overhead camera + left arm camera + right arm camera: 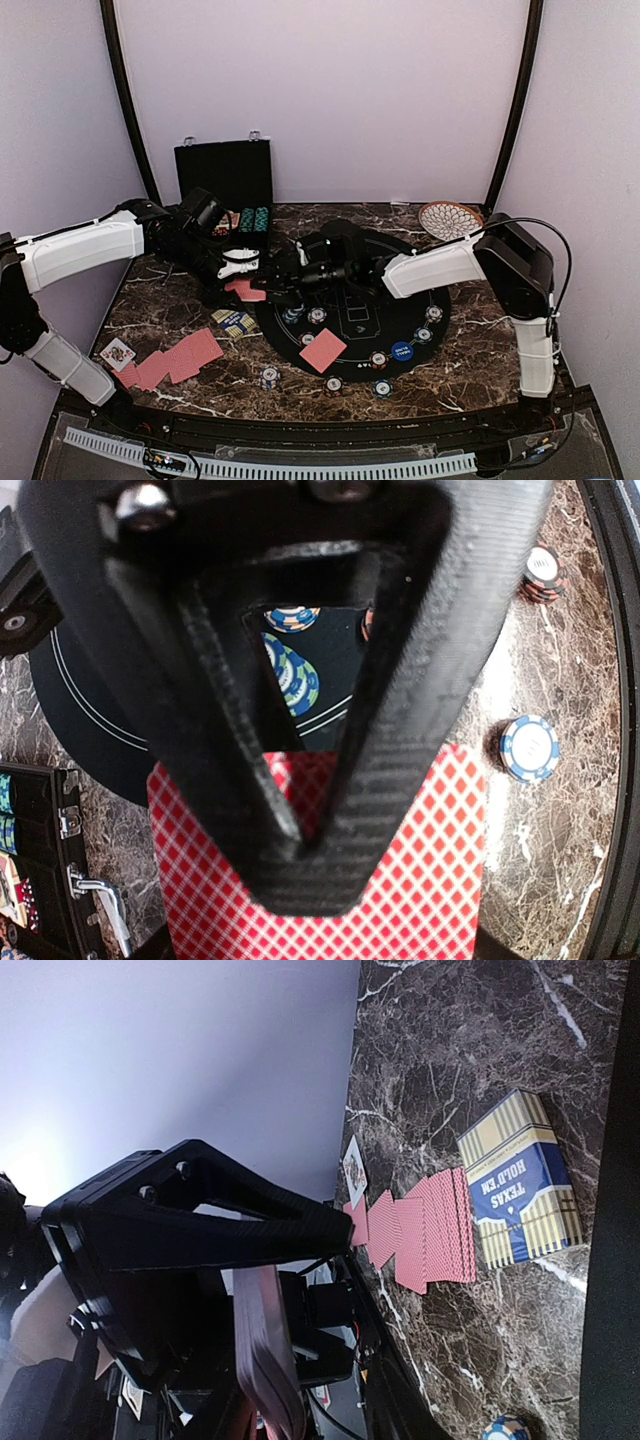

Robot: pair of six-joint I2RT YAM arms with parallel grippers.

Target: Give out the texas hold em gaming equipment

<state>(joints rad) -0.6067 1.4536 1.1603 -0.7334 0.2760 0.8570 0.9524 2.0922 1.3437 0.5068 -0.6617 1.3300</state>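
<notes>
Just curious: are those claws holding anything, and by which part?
The left gripper is shut on a stack of red-backed cards, held by two opposite edges. Whether the right gripper grips it too cannot be told.

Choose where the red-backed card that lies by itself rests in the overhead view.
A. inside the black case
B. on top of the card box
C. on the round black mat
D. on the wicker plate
C: the red-backed card lies flat on the round black mat, well away from the wicker plate, the black case and the card box.
</notes>
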